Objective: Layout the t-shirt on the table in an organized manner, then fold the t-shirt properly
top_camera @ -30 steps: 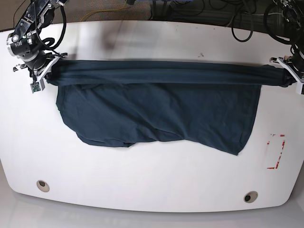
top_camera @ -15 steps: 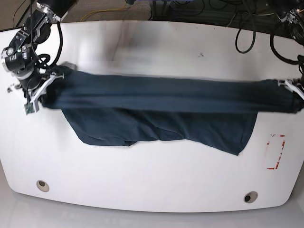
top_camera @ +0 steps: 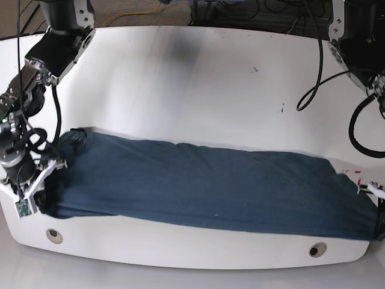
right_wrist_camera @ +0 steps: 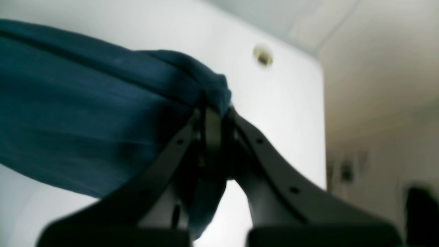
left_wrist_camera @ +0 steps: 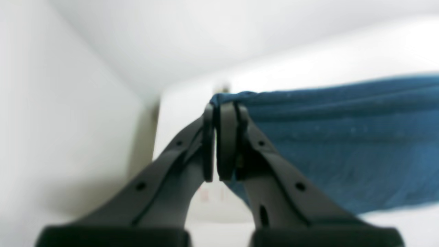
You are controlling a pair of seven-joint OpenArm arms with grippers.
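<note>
The dark teal-navy t-shirt [top_camera: 204, 180] hangs stretched in a long band between both arms, high over the front of the white table [top_camera: 198, 78]. At the base view's right edge my left gripper [top_camera: 377, 198] is shut on one end of the t-shirt [left_wrist_camera: 336, 144], its jaws pressed together on the cloth's corner [left_wrist_camera: 214, 113]. My right gripper [top_camera: 37, 191] at the left edge is shut on the other bunched end [right_wrist_camera: 103, 109], its fingers [right_wrist_camera: 212, 137] clamped around the fabric. The neck label does not show.
Two round grommet holes [top_camera: 54, 235] [top_camera: 317, 249] sit near the table's front edge. A red tape mark [top_camera: 355, 174] peeks out behind the shirt's right end. Cables [top_camera: 264, 18] lie beyond the far edge. A few dark specks [top_camera: 254, 69] dot the tabletop.
Both arms have carried the stretched t-shirt from the back of the table toward the front edge. The cloth that lay spread on the table is now drawn up into the band.
</note>
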